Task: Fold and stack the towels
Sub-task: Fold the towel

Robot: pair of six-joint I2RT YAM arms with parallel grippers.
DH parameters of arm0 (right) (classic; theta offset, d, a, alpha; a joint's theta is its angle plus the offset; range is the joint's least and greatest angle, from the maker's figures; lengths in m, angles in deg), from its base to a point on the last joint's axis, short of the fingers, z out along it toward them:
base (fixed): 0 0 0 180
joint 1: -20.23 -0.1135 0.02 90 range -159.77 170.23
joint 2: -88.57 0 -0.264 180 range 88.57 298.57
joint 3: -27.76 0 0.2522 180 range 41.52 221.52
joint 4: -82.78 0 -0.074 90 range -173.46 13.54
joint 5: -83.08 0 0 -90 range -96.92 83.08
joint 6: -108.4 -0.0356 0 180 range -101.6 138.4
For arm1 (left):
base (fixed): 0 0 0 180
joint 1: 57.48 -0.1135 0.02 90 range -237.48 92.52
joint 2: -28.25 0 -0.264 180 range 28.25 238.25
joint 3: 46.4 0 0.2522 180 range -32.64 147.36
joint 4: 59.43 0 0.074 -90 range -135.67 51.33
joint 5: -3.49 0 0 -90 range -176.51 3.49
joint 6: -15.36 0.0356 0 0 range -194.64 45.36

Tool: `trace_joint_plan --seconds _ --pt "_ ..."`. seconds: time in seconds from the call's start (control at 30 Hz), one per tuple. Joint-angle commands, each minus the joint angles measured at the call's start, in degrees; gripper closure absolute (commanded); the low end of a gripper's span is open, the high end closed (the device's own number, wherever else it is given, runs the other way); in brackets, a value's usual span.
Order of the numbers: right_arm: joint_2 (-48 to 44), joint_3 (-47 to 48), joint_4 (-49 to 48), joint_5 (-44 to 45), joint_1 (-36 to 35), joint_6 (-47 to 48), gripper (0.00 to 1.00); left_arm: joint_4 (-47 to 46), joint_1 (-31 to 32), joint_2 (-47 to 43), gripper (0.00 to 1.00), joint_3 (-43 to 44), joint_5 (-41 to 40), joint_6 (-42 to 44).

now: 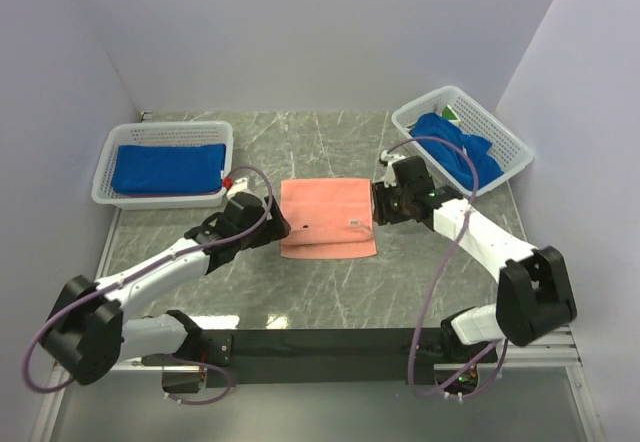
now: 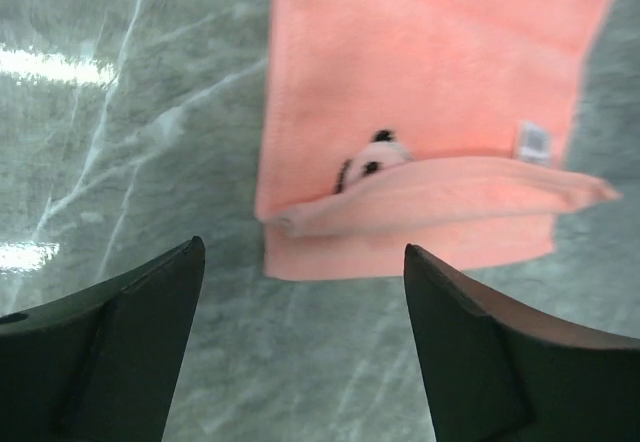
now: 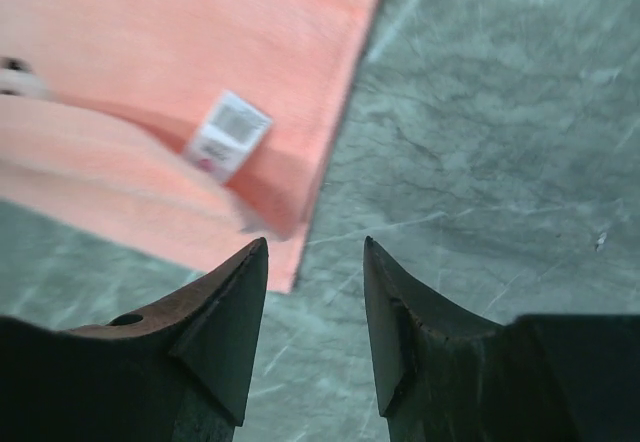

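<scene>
A salmon-pink towel point(image 1: 326, 217) lies on the table's middle, its near part folded over, with a white label point(image 3: 227, 131) and a small panda motif point(image 2: 372, 152). My left gripper point(image 1: 278, 228) is open and empty just left of its near-left corner point(image 2: 290, 252). My right gripper point(image 1: 378, 205) is open and empty at the towel's right edge point(image 3: 320, 152). A folded royal blue towel point(image 1: 168, 167) lies in the left basket point(image 1: 105, 177). Crumpled blue towels point(image 1: 458, 154) fill the right basket point(image 1: 510, 142), with a bit of green and pale cloth point(image 1: 449, 115) at its far side.
The grey marble table point(image 1: 330, 282) runs between white walls. The two white lattice baskets stand at the far left and far right. A black rail point(image 1: 320, 344) carries both arm bases at the near edge.
</scene>
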Motion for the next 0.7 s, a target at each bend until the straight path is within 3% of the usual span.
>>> trace_joint_plan --seconds 0.0,0.2,0.5,0.67 --pt "-5.0 2.1 -1.9 -4.8 -0.2 -0.4 0.50 3.6 0.5 -5.2 0.12 3.0 -2.9 0.6" --pt "-1.8 4.1 -6.8 -8.5 -0.5 -1.9 0.55 4.2 0.5 -6.3 0.15 4.1 -4.7 0.8" --pt "11.6 11.7 -8.5 -9.6 -2.7 -2.7 0.58 4.7 0.5 -7.8 0.16 1.5 -4.8 0.0" --pt "15.1 9.5 -9.0 -12.0 -3.6 -2.3 0.67 6.0 0.5 -11.3 0.16 -0.8 -5.6 -0.4"
